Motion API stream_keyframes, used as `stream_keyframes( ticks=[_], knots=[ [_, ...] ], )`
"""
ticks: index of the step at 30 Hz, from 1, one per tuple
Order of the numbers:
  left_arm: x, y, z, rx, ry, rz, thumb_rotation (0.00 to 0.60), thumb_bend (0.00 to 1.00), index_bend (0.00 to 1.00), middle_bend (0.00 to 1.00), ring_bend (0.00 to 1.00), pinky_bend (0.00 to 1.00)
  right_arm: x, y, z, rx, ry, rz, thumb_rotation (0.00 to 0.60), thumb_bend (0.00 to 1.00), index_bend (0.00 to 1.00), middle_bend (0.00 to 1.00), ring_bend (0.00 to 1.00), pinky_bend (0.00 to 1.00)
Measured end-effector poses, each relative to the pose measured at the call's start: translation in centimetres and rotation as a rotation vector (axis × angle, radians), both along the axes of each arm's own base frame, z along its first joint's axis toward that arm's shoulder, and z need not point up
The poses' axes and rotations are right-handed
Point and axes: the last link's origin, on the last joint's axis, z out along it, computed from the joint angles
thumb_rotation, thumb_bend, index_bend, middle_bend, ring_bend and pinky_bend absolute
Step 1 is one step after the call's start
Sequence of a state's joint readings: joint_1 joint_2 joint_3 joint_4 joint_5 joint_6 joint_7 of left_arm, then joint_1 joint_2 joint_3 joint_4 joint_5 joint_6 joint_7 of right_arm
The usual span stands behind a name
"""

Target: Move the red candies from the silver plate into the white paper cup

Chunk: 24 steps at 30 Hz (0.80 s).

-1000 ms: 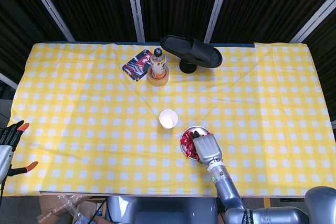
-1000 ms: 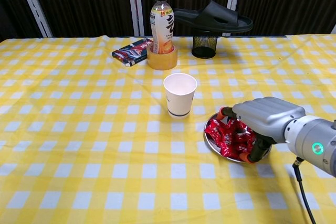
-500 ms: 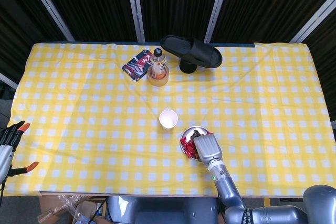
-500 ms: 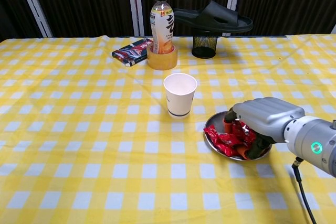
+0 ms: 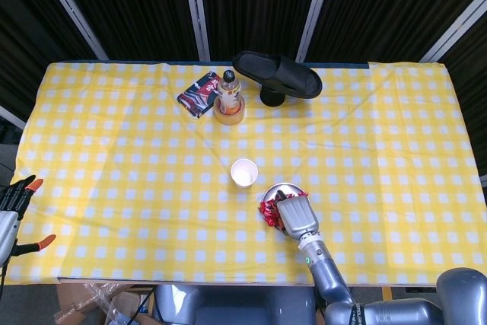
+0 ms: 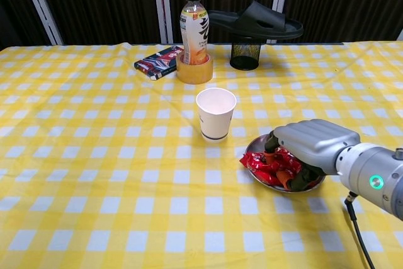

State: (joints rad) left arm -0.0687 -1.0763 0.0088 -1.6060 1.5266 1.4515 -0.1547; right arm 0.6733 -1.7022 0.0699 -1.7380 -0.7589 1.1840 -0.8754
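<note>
Bottle [image 6: 194,26] in tape roll [image 6: 194,70] (upright), slipper [image 6: 255,20] on mesh cup [image 6: 245,55]

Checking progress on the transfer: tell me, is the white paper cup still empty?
Empty as far as visible: the white paper cup stands upright showing only white inside from the head view; the red candies remain on the silver plate.

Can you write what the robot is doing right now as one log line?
step: grasping | right hand: curled over red candies on silver plate | white paper cup: upright beside plate | left hand: idle
</note>
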Motion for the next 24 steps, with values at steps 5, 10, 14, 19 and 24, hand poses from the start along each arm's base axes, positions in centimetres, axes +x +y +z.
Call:
stream_keyframes(
  ticks=[5, 10, 14, 19, 24],
  knots=[
    [-0.01, 0.0, -0.01, 0.001, -0.001, 0.001, 0.6, 0.02, 0.0, 0.0, 0.0, 0.0, 0.11, 0.04, -0.05, -0.006, -0.011, 0.013, 0.6, 0.6, 0.64, 0.57, 0.83, 0.96],
    [0.01, 0.0, -0.01, 0.0, -0.001, 0.001, 0.6, 0.02, 0.0, 0.0, 0.0, 0.0, 0.19, 0.06, -0.04, -0.014, -0.024, 0.022, 0.6, 0.61, 0.67, 0.61, 0.83, 0.96],
    [0.01, 0.0, -0.02, 0.0, -0.001, 0.002, 0.6, 0.02, 0.0, 0.0, 0.0, 0.0, 0.46, 0.01, 0.07, -0.025, -0.046, 0.031, 0.6, 0.61, 0.67, 0.62, 0.83, 0.96],
    [0.02, -0.01, -0.01, 0.0, -0.003, 0.002, 0.6, 0.02, 0.0, 0.0, 0.0, 0.0, 0.69, -0.11, 0.26, -0.039, -0.067, 0.04, 0.6, 0.61, 0.68, 0.62, 0.83, 0.96],
    [0.01, 0.0, -0.01, -0.001, -0.003, 0.003, 0.6, 0.02, 0.0, 0.0, 0.0, 0.0, 0.82, -0.22, 0.34, -0.049, -0.075, 0.047, 0.6, 0.62, 0.68, 0.63, 0.83, 0.96]
  ],
)
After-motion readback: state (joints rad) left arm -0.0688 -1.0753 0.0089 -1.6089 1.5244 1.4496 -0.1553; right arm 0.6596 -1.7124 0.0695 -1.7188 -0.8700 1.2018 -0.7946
